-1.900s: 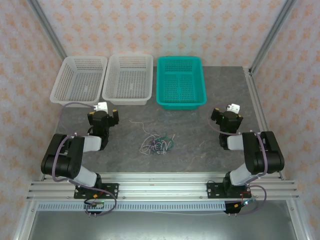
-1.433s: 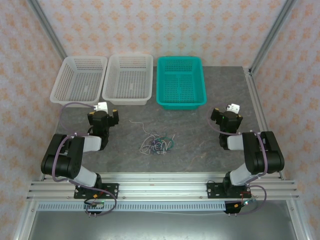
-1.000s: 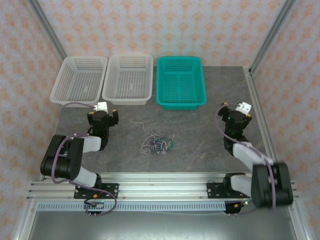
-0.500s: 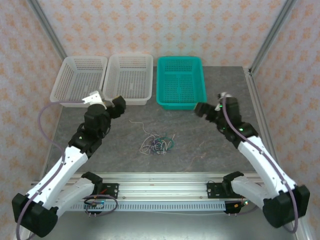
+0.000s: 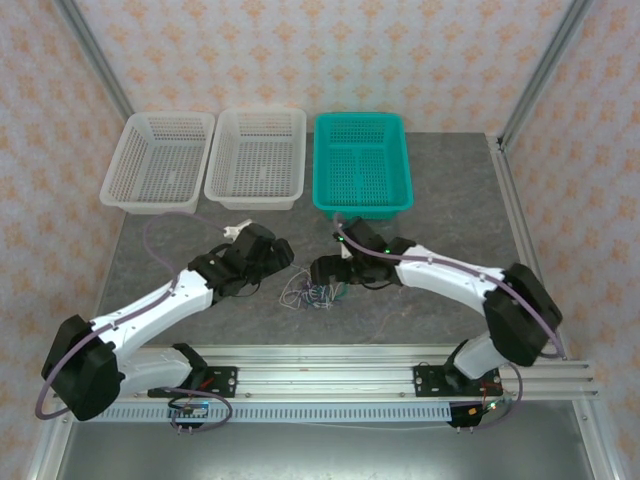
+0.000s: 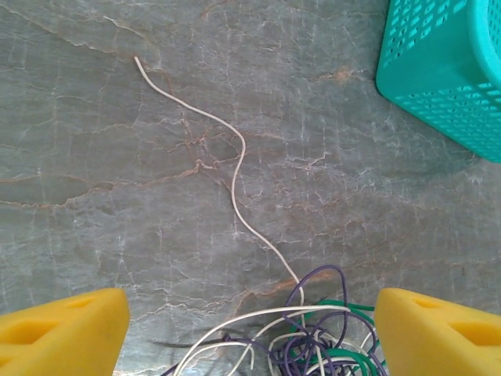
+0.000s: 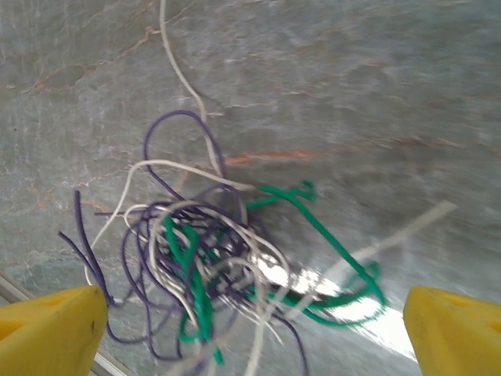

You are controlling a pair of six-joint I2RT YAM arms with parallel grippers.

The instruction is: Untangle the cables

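Both my arms have swung in from the sides to meet over the cables (image 5: 314, 292).
My left gripper (image 5: 272, 254) and right gripper (image 5: 326, 270) both hang with jaws spread wide, holding nothing. Purple, green and cream, the cables lie clumped on the grey table (image 5: 450, 200) between them, near the teal basket (image 5: 362, 208); one cream strand (image 6: 235, 168) trails away from the clump.
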